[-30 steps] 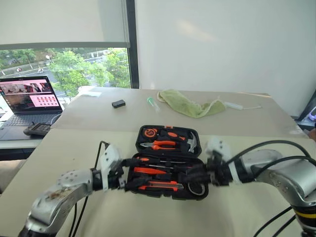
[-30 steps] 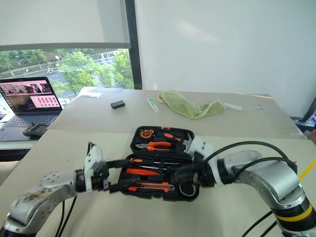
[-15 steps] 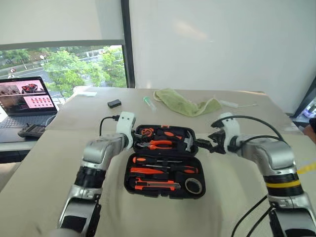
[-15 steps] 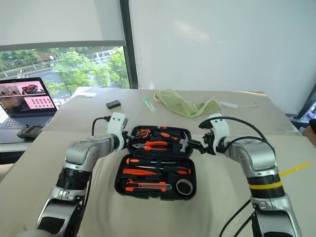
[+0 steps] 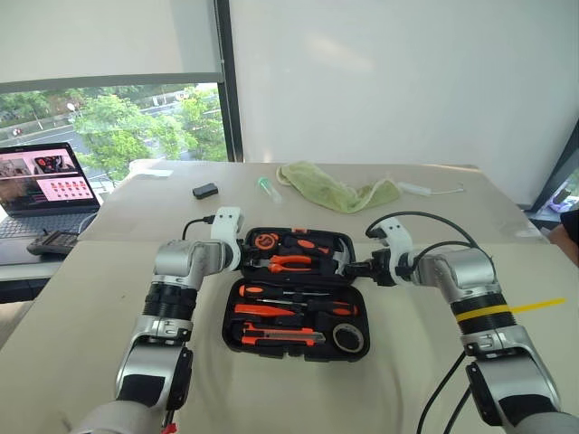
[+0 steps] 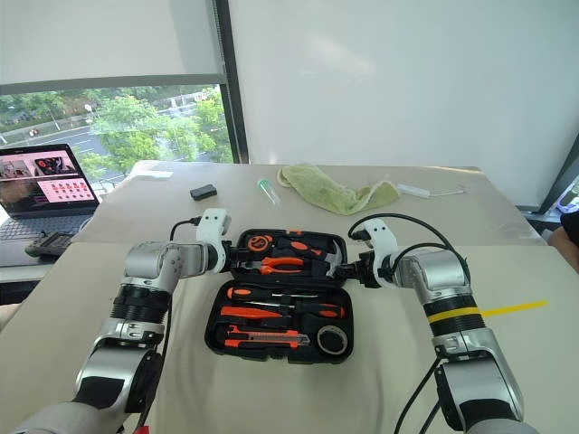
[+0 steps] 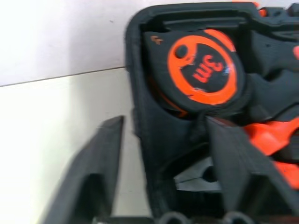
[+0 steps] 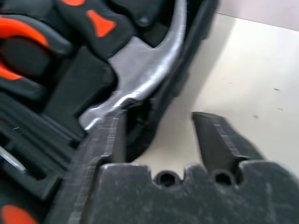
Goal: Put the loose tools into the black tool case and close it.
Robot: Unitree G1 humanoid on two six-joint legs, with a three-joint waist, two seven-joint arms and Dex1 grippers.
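Black tool case point(image 5: 298, 318) rim between end-effector fingers point(image 7: 100, 172)

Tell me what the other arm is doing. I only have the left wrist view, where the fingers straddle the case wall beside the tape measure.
Observer: The right gripper mirrors it on the opposite side of the black tool case, with its fingers open astride the wall by the hammer.
Operator: Is the case open flat or partly folded?
Observer: It lies open flat on the table. The left gripper and the right one are both at the far half.
Operator: What is in the near half?
Observer: The screwdrivers, the utility knife and the tape roll lie in its slots.
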